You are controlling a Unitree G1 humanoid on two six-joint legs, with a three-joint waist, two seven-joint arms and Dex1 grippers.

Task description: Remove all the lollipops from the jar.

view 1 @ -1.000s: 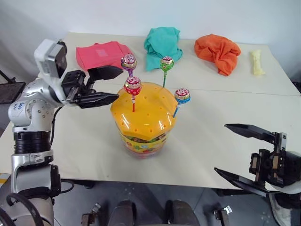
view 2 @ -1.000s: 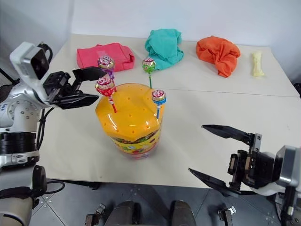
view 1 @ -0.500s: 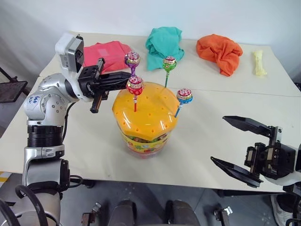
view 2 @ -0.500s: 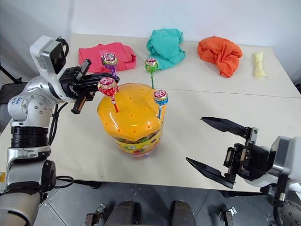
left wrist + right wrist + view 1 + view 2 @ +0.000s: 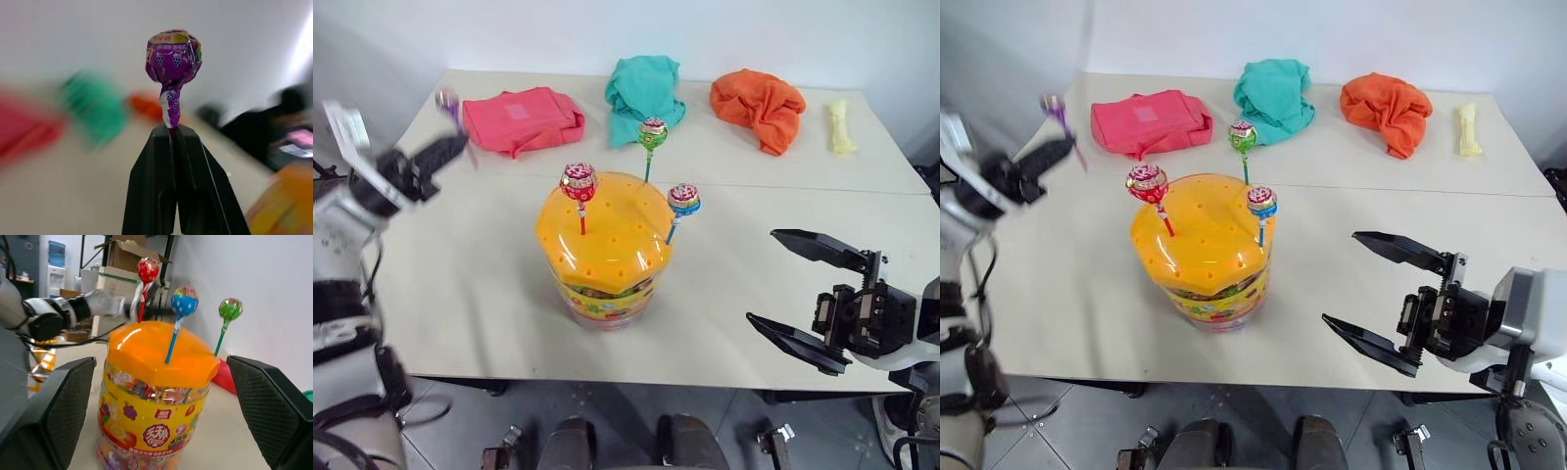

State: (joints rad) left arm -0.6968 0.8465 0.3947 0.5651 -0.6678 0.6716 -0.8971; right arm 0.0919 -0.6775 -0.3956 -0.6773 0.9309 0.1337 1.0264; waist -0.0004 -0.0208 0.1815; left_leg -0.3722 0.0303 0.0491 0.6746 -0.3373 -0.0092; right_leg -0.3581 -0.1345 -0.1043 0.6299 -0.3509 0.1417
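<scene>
off to the jar's [image 5: 604,257] left, left claw [image 5: 172,131] pinches the purple lollipop [image 5: 172,63]; lower it flat onto the desk [image 5: 489,294]; right claw [image 5: 815,299] gapes wide

Both head views look forward and down over the surface [image 5: 489,294], sharing the jar [image 5: 605,245]. Each wrist view looks along its own hand; the right wrist view faces the jar closely.

A clear plastic jar with a domed orange lid [image 5: 603,250] stands mid-table before me; three wrapped lollipops on thin sticks [image 5: 579,183] rise from its lid. Behind it, left to right: folded pink cloth [image 5: 522,119], crumpled teal cloth [image 5: 643,90], crumpled orange cloth [image 5: 759,103], pale yellow stick-shaped object [image 5: 839,127]. My left gripper [image 5: 438,149] holds a fourth purple-wrapped lollipop [image 5: 173,58] left of the jar; my right gripper [image 5: 803,290] hangs to its right.
</scene>
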